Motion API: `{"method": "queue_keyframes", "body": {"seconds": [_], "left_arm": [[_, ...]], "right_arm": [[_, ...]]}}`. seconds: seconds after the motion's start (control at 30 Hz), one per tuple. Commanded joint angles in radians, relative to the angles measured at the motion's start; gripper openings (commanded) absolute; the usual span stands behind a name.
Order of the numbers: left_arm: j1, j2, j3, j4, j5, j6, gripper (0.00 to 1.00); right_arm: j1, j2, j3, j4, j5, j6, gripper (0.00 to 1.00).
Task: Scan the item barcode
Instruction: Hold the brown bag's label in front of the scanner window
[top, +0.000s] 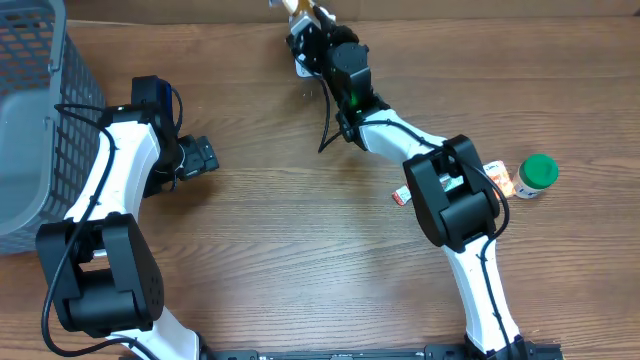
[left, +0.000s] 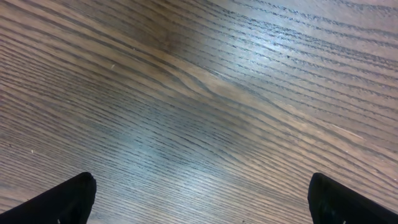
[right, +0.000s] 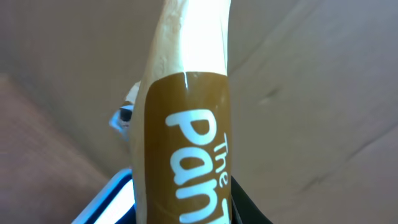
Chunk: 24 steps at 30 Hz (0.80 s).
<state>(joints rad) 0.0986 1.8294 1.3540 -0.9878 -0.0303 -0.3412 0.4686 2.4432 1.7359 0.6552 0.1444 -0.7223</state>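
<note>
Brown-labelled item (right: 184, 149) is clamped in the right end effector (top: 308, 18); left end effector (top: 205, 157) gapes empty; scanning seemingly remains.

Left arm (top: 110, 170): base at near edge, links folded back along the left side, wrist turned to point right. Left gripper (top: 203, 155) faces down, jaws spread wide, both fingertips (left: 62, 202) low in the wrist view's corners. Right arm (top: 400, 130): stretched toward the far edge. Right gripper (top: 310, 25) closed partway, clamped on the item (right: 186, 155).
</note>
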Motion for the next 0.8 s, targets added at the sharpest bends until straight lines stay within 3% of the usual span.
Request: {"method": "queue_keyframes", "body": {"seconds": [0.0, 0.33, 0.77], "left_arm": [[-0.002, 0.008, 0.016, 0.001, 0.008, -0.006, 1.0], [-0.002, 0.008, 0.016, 0.001, 0.008, -0.006, 1.0], [-0.002, 0.008, 0.016, 0.001, 0.008, -0.006, 1.0]], "right_arm": [[0.021, 0.011, 0.029, 0.004, -0.007, 0.065, 0.04], [0.071, 0.011, 0.029, -0.119, -0.006, 0.076, 0.04], [0.066, 0.011, 0.029, -0.176, -0.002, 0.336, 0.04]]}}
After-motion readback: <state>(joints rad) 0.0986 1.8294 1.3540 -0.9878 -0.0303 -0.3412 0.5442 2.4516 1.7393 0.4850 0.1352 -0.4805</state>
